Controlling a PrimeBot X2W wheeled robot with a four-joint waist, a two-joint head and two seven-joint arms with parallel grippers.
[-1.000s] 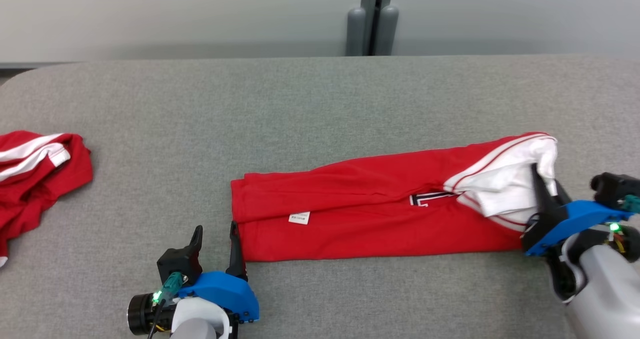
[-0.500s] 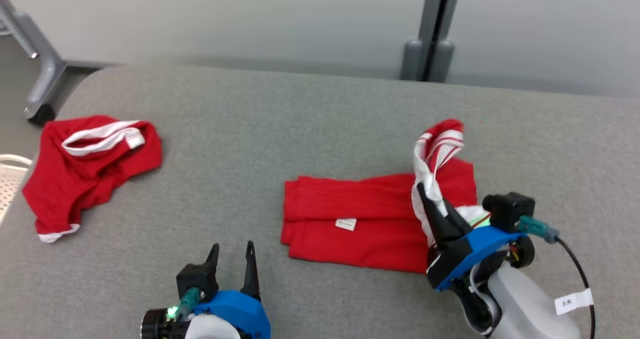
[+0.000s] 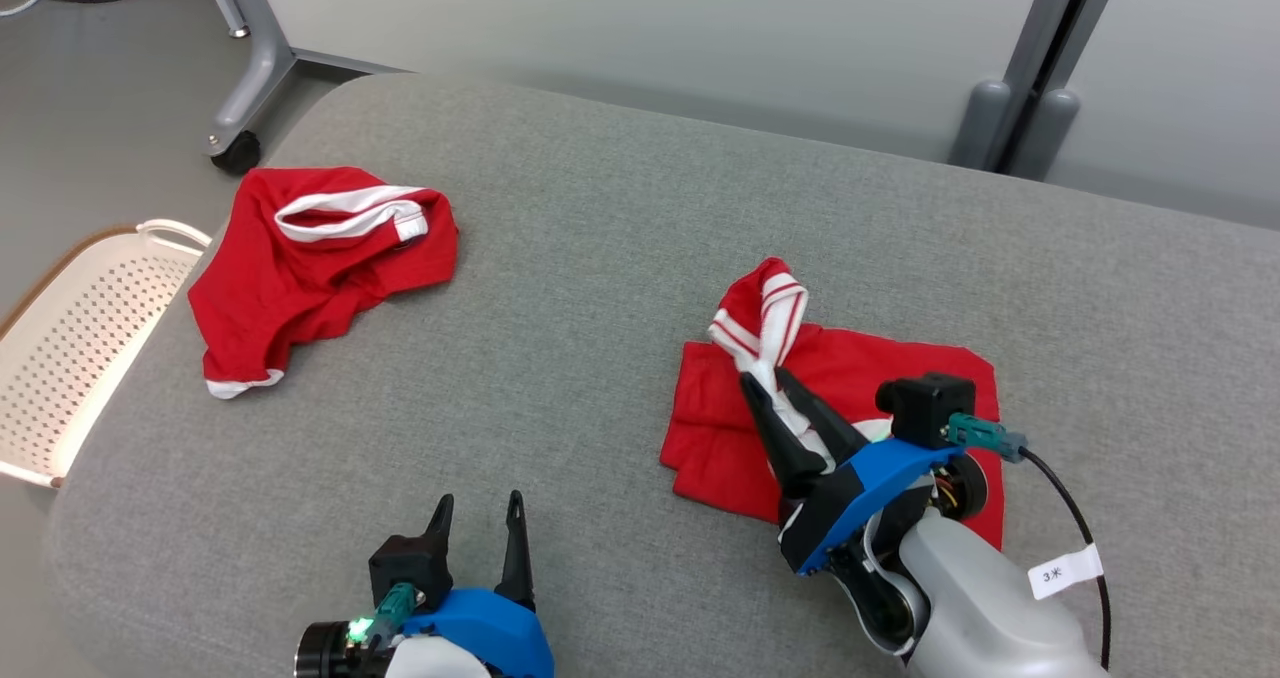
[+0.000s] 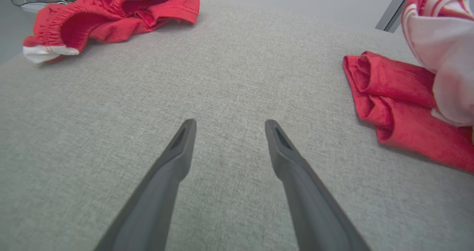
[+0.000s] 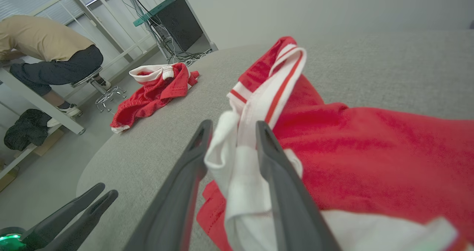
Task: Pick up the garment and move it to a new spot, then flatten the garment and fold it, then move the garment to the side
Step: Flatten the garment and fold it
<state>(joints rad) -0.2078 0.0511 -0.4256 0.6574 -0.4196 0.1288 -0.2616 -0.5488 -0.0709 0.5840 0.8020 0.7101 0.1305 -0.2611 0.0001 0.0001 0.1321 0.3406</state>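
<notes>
Over the last second my right hand [image 3: 763, 376] has carried the striped, white-lined end leftward over the garment [image 3: 860, 363]. That doubled the long strip into a short stack right of centre on the bench [image 3: 600, 258]; the camera swung too. The hand grasps that end, which stands up past the fingertips. I'd lay it flush on the stack's left edge before letting go. My left hand [image 3: 478, 500], released, hovers at bottom centre. My arm hides the stack's lower right, so I cannot judge the alignment there.
</notes>
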